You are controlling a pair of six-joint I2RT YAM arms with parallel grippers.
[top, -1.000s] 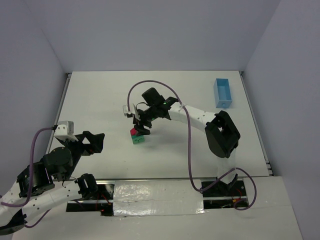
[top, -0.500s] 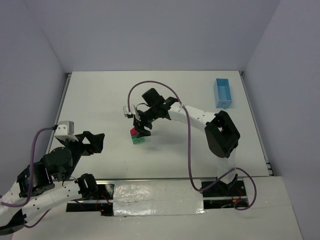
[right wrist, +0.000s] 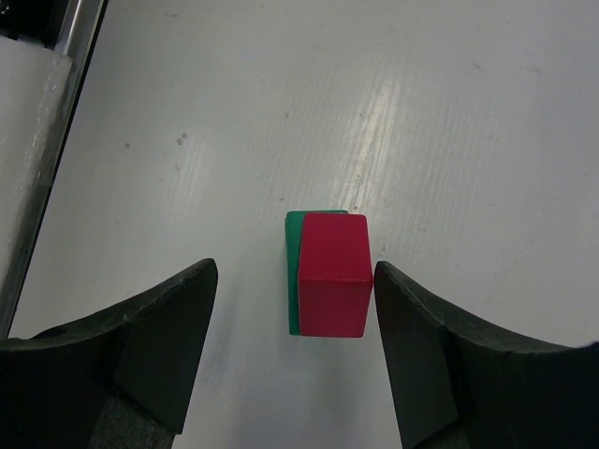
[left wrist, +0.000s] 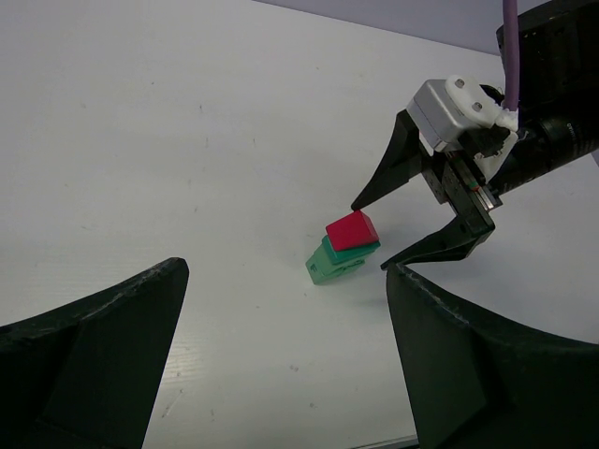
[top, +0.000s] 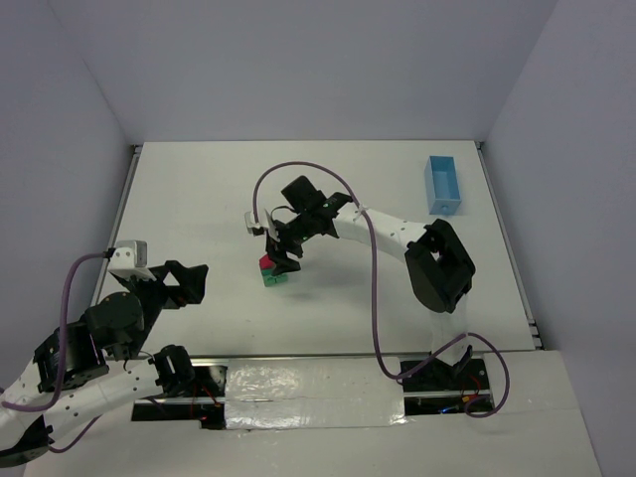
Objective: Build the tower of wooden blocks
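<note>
The wood block tower [top: 272, 272] stands mid-table: green blocks stacked with a red roof-like block [right wrist: 332, 273] on top. It also shows in the left wrist view [left wrist: 343, 246]. My right gripper [top: 278, 254] hovers just above it, open, with a finger [right wrist: 426, 327] on each side of the red block; the right one is almost at its edge, the left one well apart. My left gripper [top: 189, 282] is open and empty, well to the left of the tower, near the table's front.
A light blue plastic box [top: 442, 184] sits at the back right of the white table [top: 199, 199]. The right arm's purple cable [top: 298, 167] loops over the middle. Grey walls enclose the table on three sides.
The right gripper has shifted very slightly over the tower. The tower and the left arm have not moved.
</note>
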